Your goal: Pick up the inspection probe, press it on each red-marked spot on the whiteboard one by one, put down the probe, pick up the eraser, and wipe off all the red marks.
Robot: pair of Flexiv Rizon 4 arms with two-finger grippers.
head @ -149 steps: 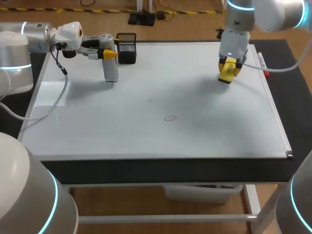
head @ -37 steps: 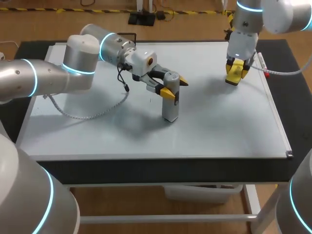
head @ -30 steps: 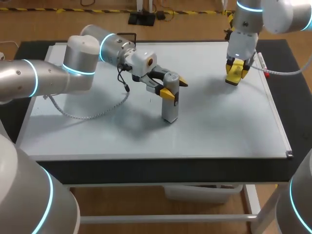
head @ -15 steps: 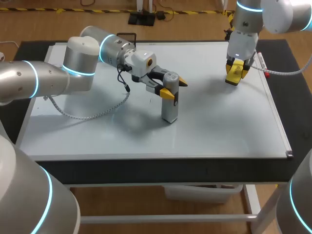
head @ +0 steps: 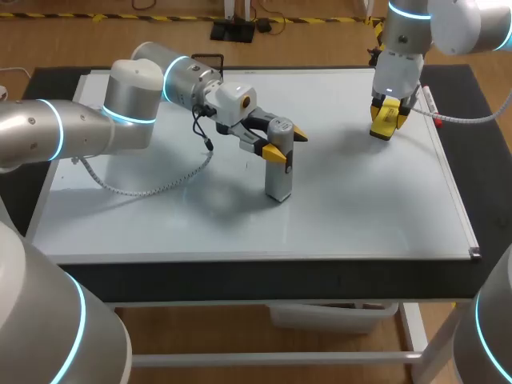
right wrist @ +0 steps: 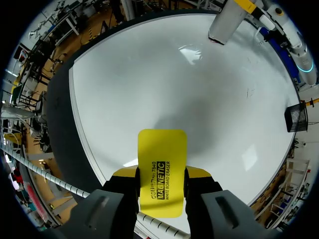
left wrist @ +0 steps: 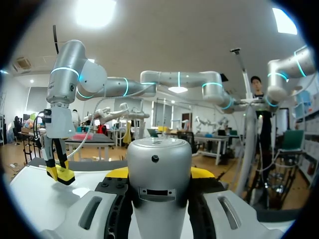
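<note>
The inspection probe (head: 278, 172), a silver cylinder, stands upright with its base on the whiteboard (head: 360, 208) near the middle. My left gripper (head: 286, 142) is shut on its upper part; in the left wrist view the probe (left wrist: 158, 169) fills the gap between the yellow tips. No red mark shows on the board; the spot under the probe's base is hidden. My right gripper (head: 386, 118) hangs over the board's far right, shut on the yellow eraser (head: 384, 122). The eraser (right wrist: 161, 169) sticks out ahead of the fingers, above the white surface.
A black mesh holder (head: 210, 58) stands at the board's back edge, mostly hidden behind my left arm. A marker (head: 429, 100) lies along the right edge. The left wrist's cable (head: 160, 186) droops onto the board.
Five seconds ago the left gripper held the probe at the back left by the holder, and a red circle showed mid-board; the probe now stands there. Nothing moved in the last second.
</note>
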